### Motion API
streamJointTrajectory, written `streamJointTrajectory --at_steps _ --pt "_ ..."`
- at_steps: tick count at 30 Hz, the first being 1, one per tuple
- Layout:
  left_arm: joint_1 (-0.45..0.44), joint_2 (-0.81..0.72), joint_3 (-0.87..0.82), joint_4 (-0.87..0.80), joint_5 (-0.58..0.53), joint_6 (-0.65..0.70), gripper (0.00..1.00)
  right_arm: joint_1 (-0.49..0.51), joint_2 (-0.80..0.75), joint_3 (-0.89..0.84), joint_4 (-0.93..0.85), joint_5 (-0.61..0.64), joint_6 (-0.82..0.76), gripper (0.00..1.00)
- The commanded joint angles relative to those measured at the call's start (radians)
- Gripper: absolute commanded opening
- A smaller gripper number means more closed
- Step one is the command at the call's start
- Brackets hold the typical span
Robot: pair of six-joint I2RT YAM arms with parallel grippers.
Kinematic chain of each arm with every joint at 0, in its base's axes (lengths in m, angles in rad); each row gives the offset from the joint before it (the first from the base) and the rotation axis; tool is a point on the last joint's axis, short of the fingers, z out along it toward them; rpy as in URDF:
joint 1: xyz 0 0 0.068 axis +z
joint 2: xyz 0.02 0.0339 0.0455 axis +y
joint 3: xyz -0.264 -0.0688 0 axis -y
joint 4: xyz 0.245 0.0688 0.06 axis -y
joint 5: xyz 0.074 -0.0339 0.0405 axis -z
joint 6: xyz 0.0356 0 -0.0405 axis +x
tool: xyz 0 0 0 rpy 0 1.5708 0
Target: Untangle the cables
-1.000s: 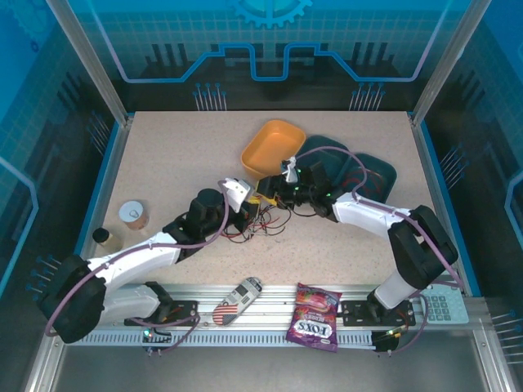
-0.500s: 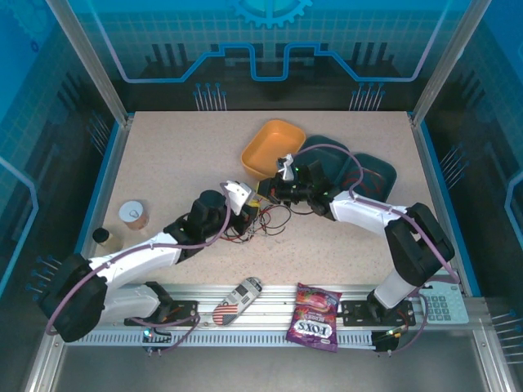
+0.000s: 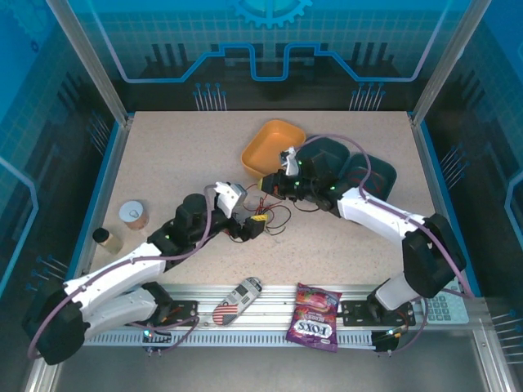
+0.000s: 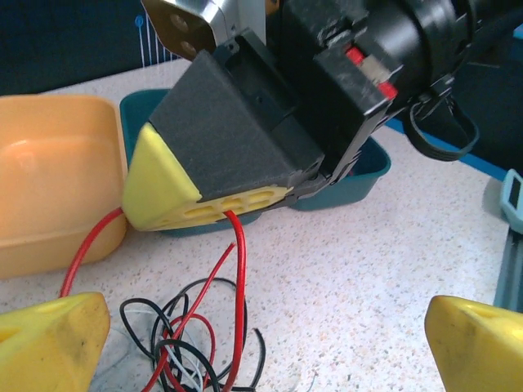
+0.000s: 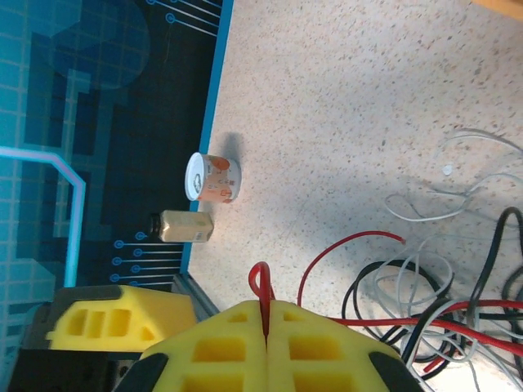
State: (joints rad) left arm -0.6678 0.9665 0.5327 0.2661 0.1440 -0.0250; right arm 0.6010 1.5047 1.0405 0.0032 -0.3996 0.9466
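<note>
Beside the orange plastic bowl, the right gripper clamped the thin red wire — apparently to pull it from the red-black-white cable tangle — while the left gripper hovered nearby, fingers apart.

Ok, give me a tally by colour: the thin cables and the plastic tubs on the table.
Red thin cable: 1
Black thin cable: 1
White thin cable: 1
Orange plastic tub: 1
Teal plastic tubs: 2
Total: 6
</note>
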Motion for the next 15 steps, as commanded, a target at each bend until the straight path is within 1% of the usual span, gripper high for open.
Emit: streamJointTrajectory --at_steps 1,5,8,13,15 --pt "-0.003 -0.073 -0.028 -0.015 0.032 -0.014 0.99 -0.003 -0.06 0.048 -0.115 0.059 -0.093 0.0" --pt "-0.003 -0.158 -0.054 -0.001 -0.017 -0.023 0.99 -0.015 -0.12 0.073 -0.201 0.117 -0.152 0.0" --pt "-0.002 -0.194 -0.078 0.015 -0.086 -0.036 0.99 -0.028 -0.168 0.091 -0.261 0.148 -0.189 0.0" --pt "-0.002 -0.191 -0.096 0.011 -0.236 -0.087 0.99 -0.038 -0.246 0.152 -0.364 0.196 -0.265 0.0" --pt "-0.001 -0.176 -0.096 0.001 -0.27 -0.11 0.99 -0.037 -0.263 0.184 -0.404 0.205 -0.291 0.0"
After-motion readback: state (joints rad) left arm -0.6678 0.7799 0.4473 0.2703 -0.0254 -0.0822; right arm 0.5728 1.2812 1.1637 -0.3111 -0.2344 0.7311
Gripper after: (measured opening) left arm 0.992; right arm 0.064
